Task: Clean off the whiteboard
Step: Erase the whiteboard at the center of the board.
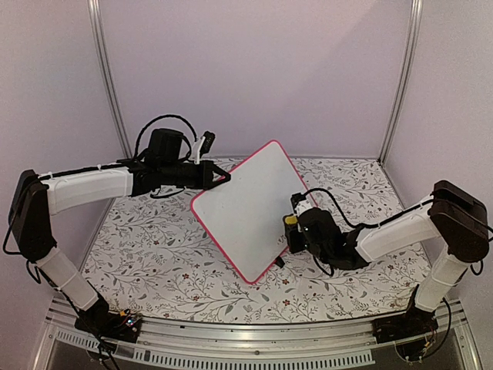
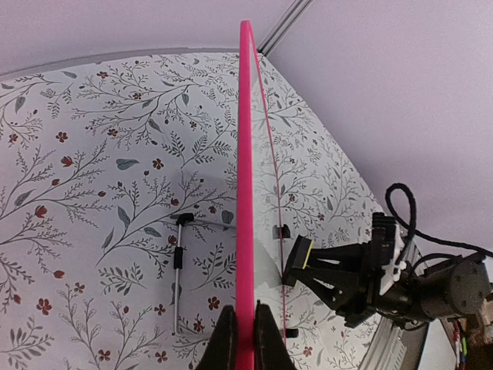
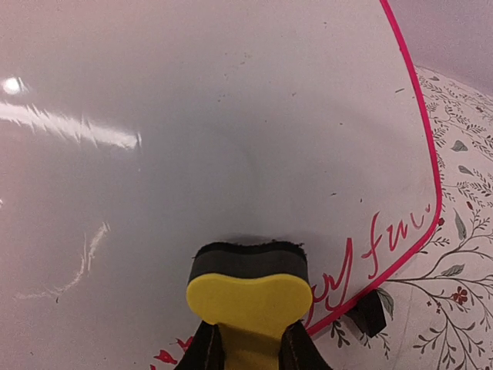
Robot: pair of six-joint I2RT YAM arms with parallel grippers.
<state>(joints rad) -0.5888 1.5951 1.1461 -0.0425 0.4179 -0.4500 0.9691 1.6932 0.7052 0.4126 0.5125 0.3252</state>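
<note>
The floral tabletop is seen beneath the whiteboard, which is held tilted over its middle, one corner low and toward the near edge. Whether that corner touches the tabletop cannot be told.

The whiteboard is judged light, thin and stiff, with a glossy face that is likely slippery. It is best taken by its pink frame, so that the face is left free. A hard push on the face far from the pinch could make it swing.

The left claw is closed on that frame partway along the whiteboard's upper left edge, with the edge running straight between the jaws. The right claw is clamped on a yellow eraser, whose dark felt is set against the whiteboard's face near the lower right edge.

Red writing is seen just beside the eraser, along the frame, not yet wiped. A black clip foot is seen at the rim below the writing.
</note>
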